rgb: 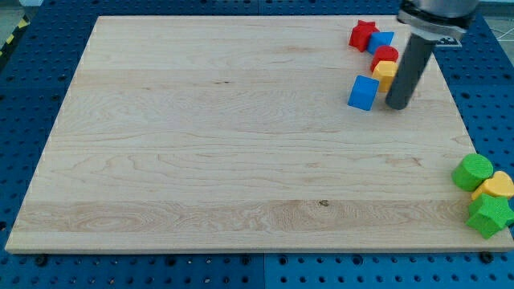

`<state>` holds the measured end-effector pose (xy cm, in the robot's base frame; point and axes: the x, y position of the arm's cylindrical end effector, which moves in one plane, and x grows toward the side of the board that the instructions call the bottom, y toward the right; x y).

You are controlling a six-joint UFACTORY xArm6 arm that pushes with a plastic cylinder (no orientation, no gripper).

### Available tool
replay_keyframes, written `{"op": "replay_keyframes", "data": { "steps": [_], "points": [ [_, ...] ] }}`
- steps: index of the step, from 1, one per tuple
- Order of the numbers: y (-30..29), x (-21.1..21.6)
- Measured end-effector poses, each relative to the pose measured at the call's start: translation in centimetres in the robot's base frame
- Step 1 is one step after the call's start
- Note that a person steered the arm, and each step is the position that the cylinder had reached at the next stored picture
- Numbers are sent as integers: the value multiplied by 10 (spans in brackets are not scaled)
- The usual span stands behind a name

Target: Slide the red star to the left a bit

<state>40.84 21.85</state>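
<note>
Red star at the top right of the wooden bench, my tip moving just below the cluster.

In the camera view, the pale wooden bench (201, 136) carries a chain of blocks near its top right edge: the red star-shaped block (363, 34) sits close to the view's top edge, touching a blue block (382, 40) on its right, then a red rounded block (386, 55), a yellow block (385, 72) and a blue cube (364, 92) trailing down. My tip (397, 105), the lower end of the dark rod serving as end effector, has nothing to open or hold; it is just right of the blue cube, below the yellow block, well apart from the red star. Left of the star the bench lies open all the way across. At the bottom right edge sit a green cylinder (472, 172), a yellow rounded block (496, 186) and a green star-like block (488, 215), overhanging the bench's right edge.
</note>
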Motion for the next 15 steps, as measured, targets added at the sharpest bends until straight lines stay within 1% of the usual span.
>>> {"op": "replay_keyframes", "data": {
  "steps": [1, 2, 4, 5, 6, 7, 8, 9, 10, 12, 15],
  "points": [
    [40, 0],
    [55, -21],
    [57, -128],
    [47, -188],
    [13, -210],
    [11, -204],
    [24, -186],
    [23, -174],
    [11, -173],
    [48, -168],
    [18, -158]
  ]
}}
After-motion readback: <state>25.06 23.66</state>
